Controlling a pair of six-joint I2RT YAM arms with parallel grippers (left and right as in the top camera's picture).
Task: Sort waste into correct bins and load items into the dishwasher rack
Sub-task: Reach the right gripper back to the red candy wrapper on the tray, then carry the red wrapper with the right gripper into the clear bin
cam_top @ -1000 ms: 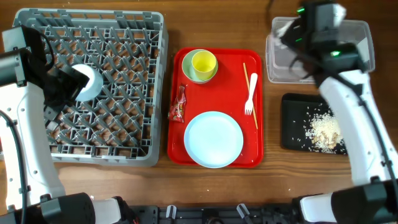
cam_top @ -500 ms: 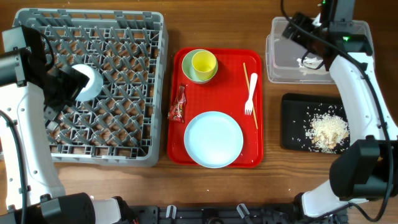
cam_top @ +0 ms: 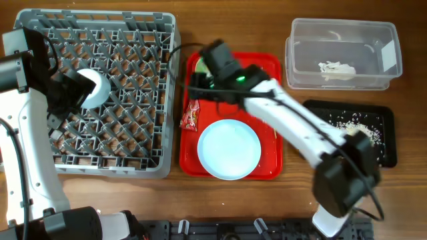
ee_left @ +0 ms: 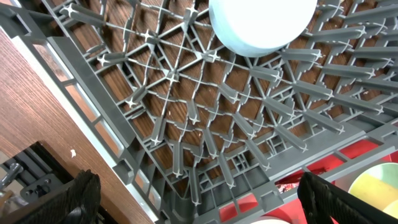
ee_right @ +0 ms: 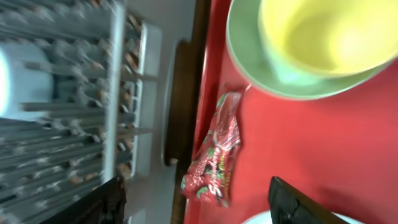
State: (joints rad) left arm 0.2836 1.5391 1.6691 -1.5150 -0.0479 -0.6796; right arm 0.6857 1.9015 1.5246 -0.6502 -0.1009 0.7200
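Note:
My right gripper [cam_top: 203, 80] [ee_right: 199, 205] hangs open over the red tray's left side. The crumpled red-and-white wrapper [ee_right: 214, 158] [cam_top: 191, 113] lies between and ahead of its fingers, untouched. Just beyond are the green bowl [ee_right: 249, 59] and the yellow cup [ee_right: 317, 31] standing in it. The pale plate [cam_top: 229, 149] lies at the tray's front. My left gripper [cam_top: 73, 93] [ee_left: 205, 205] stands open over the grey rack [cam_top: 133, 40], beside the white bowl [ee_left: 261, 25] [cam_top: 93, 87] set in it. A tissue [cam_top: 337, 67] lies in the clear tub [cam_top: 300, 40]. Rice scraps [cam_top: 353, 123] are in the black tray [cam_top: 317, 143].
The red serving tray [cam_top: 267, 167] sits between the rack and the two bins. My right arm [cam_top: 300, 127] stretches diagonally across the tray's right half and covers the fork and chopsticks there. A strip of wooden table [ee_right: 183, 93] separates rack and tray.
My right arm swung from the clear tub at the back right across to the red tray's left side, leaving the tissue in the tub, jaws now open. The left arm stayed still.

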